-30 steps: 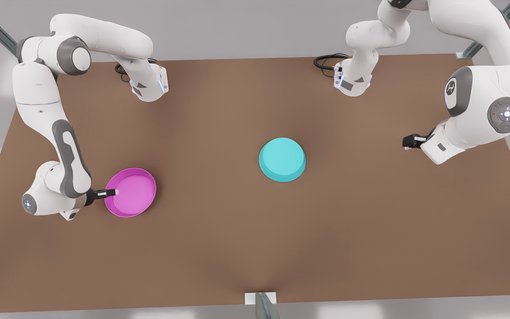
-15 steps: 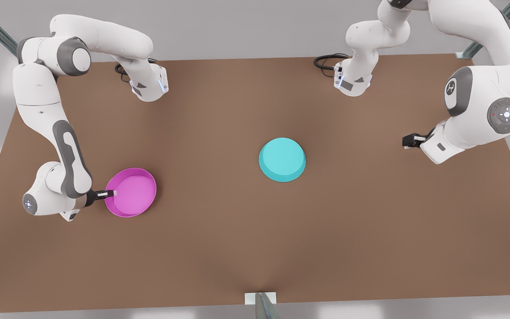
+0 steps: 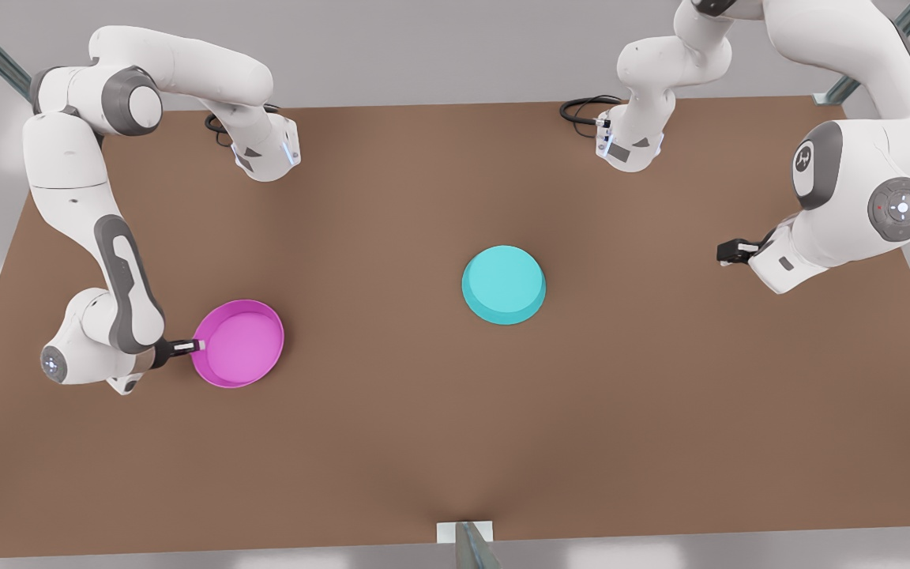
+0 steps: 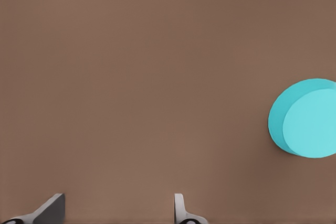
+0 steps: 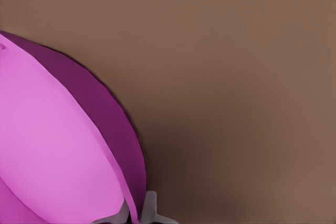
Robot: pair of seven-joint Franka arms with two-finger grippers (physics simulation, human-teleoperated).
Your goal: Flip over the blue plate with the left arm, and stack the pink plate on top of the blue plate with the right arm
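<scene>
The brown table [image 3: 455,411] spreads under both arms. On the front view's left the right arm [image 3: 107,261] bends low, and its right gripper [image 3: 196,345] is pinched onto the near rim of the pink plate [image 3: 240,343], which sits open side up with the fingers at its edge on the front view's left. On the front view's right the left arm [image 3: 858,197] waits, its left gripper [image 3: 727,251] held above bare table, well apart from the blue plate [image 3: 503,284], which lies upside down near the table's middle, flat underside up.

The right wrist view adds what the front view cannot: the pink plate [image 5: 58,156] is tilted, and one finger [image 5: 149,208] presses each side of its thin rim. The left wrist view shows that gripper's fingers [image 4: 50,211] spread wide with nothing between them, and the blue plate [image 4: 307,119] off to one side.
</scene>
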